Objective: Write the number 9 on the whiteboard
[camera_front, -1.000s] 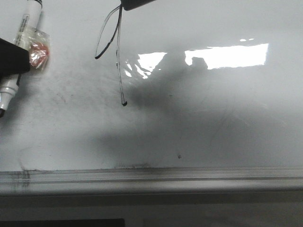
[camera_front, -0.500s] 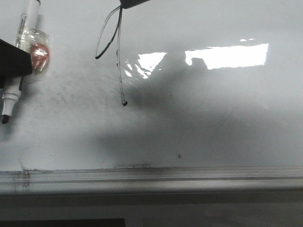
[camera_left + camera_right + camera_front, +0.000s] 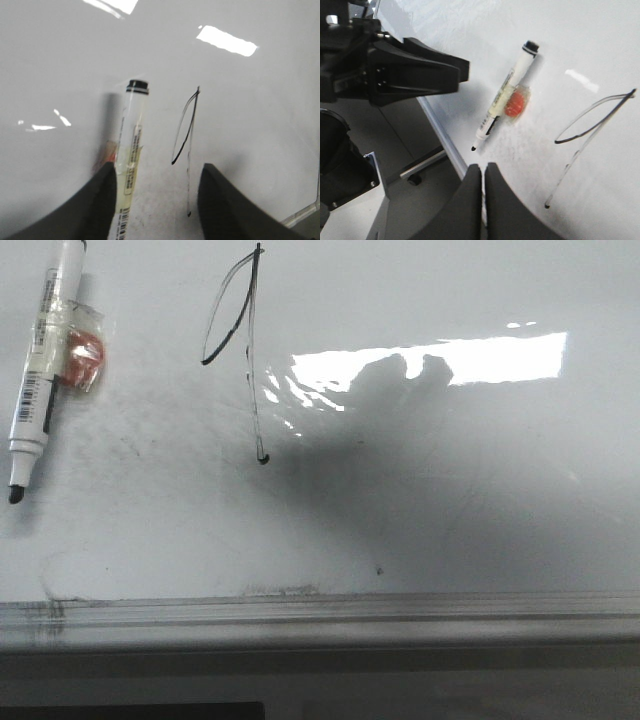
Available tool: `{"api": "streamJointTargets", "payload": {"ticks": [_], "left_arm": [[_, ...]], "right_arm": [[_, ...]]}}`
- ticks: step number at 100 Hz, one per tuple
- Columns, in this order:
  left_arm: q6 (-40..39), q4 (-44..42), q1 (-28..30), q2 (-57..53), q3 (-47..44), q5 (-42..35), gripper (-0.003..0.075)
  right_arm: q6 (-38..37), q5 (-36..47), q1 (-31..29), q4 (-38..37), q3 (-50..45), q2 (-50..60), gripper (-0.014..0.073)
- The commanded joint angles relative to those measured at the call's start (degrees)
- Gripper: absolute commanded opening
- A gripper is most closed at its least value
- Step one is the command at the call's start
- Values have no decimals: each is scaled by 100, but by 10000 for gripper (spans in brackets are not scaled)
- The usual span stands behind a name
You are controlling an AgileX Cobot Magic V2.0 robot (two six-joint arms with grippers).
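The number 9 (image 3: 253, 390) is thin black strokes on the whiteboard (image 3: 450, 500): a narrow slanted loop and a long stem with a hooked end. A white marker (image 3: 35, 370) with an orange tag taped to it lies free on the board, left of the 9. No gripper shows in the front view. In the left wrist view my left gripper (image 3: 157, 200) is open and empty above the board, with the marker (image 3: 132, 145) beside one finger and the 9 (image 3: 190, 131) between the fingers. My right gripper (image 3: 482, 185) is shut and empty over the board's edge, near the marker's (image 3: 507, 97) tip.
A grey metal rail (image 3: 320, 615) runs along the board's near edge. Bright glare (image 3: 480, 355) lies on the right of the board. In the right wrist view the left arm's black gripper (image 3: 415, 70) hangs beside the board, with the floor and a metal stand below.
The left gripper has let go of the marker and withdrawn out of the front view. The marker now lies on the board. The dark arm part at the top has also left.
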State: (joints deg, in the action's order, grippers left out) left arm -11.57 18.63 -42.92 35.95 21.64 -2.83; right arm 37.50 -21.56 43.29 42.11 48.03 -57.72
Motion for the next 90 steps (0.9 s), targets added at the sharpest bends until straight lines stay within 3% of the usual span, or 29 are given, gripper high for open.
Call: {"api": "streamJointTargets", "payload": {"ticks": [1, 6, 31, 58, 77, 90], "left_arm": [[17, -332, 14, -438, 92, -315, 91], [17, -350, 14, -698, 16, -312, -22], [17, -744, 14, -2107, -681, -197, -20], [17, -1077, 14, -3069, -1467, -124, -20], [17, -1077, 14, -3145, -1547, -135, -20], [17, -1077, 14, -3145, -1547, -135, -20]], "right_arm": [[53, 640, 5, -131, -106, 467, -63], [53, 878, 5, -234, -356, 732, -63], [53, 1894, 5, -408, -2018, 2587, -63], [53, 1947, 5, -422, -3545, 4835, -64], [53, 1947, 5, -422, -4016, 5864, -64], [53, 1983, 5, -422, -4064, 5927, -64]]}}
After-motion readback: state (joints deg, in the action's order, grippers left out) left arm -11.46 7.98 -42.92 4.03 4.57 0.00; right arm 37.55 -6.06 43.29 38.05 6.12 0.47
